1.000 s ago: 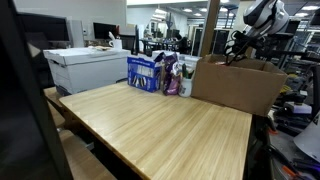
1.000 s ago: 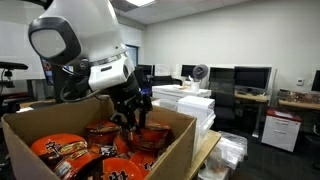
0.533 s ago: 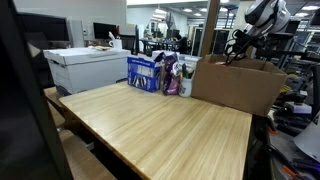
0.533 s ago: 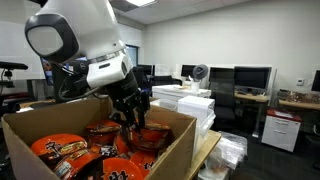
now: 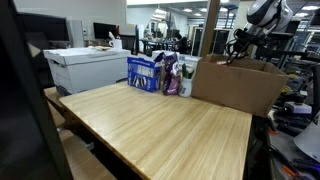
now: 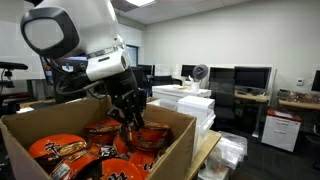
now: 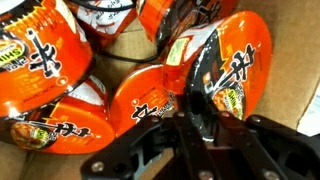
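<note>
An open cardboard box (image 6: 182, 133) (image 5: 235, 85) holds several orange instant-noodle bowls. My gripper (image 7: 195, 108) reaches down into it and is shut on the lower rim of one tilted noodle bowl (image 7: 225, 60), which leans near the box's far wall (image 6: 152, 138). The black fingers (image 7: 205, 125) press together with only the thin rim between them. In an exterior view the gripper (image 6: 133, 122) is among the bowls below the white arm. From across the room the gripper (image 5: 237, 50) is small and dark above the box. Other bowls (image 7: 40, 60) (image 7: 150, 105) lie close beside the held one.
The box stands at the far corner of a wooden table (image 5: 160, 125). Colourful snack packages (image 5: 152, 72) stand next to it, and a white cabinet (image 5: 85, 68) is beyond the table. Stacked white boxes (image 6: 190, 105), monitors (image 6: 250, 77) and a fan (image 6: 200, 72) stand behind.
The arm's upper body has shifted a little to the left and the gripper has risen slightly inside the box. The jaws have stayed shut.
</note>
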### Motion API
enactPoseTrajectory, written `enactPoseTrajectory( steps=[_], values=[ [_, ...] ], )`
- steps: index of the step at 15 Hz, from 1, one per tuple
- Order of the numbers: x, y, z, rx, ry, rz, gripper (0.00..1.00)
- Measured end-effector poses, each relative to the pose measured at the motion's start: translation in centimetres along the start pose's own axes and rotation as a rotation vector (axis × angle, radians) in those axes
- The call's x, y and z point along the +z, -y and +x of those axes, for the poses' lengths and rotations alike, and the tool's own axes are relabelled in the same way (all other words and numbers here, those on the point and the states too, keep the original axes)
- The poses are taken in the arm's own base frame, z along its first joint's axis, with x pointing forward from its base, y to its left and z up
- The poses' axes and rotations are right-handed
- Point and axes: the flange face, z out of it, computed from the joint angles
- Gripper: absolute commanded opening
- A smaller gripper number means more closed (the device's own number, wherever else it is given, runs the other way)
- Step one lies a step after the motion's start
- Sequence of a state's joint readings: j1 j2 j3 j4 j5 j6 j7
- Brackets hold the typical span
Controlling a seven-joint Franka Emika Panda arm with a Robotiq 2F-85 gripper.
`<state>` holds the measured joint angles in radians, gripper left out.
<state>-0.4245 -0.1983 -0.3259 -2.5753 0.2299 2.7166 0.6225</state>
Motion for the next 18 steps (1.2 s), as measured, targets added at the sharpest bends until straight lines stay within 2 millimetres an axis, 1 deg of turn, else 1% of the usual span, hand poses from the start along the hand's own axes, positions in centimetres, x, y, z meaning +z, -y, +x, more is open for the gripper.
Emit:
enactPoseTrajectory(
  steps=[5, 11, 12, 13, 14, 15, 16, 18],
  values=[
    [-1.6, 0.5, -0.3, -0.018, -0.036, -0.021, 0.02],
    [-4.4, 1.4, -0.9, -0.043, -0.082, -0.028, 0.02],
    [-4.8, 1.5, -1.0, -0.05, -0.085, -0.028, 0.05],
    [-5.0, 1.6, -1.2, -0.058, -0.086, -0.029, 0.27],
    [-5.2, 1.7, -1.2, -0.063, -0.089, -0.027, 0.29],
    [-5.4, 1.8, -1.3, -0.066, -0.093, -0.023, 0.29],
    [-5.5, 1.9, -1.3, -0.067, -0.099, -0.016, 0.32],
    [-5.6, 2.0, -1.1, -0.064, -0.111, -0.003, 0.44]
  ],
)
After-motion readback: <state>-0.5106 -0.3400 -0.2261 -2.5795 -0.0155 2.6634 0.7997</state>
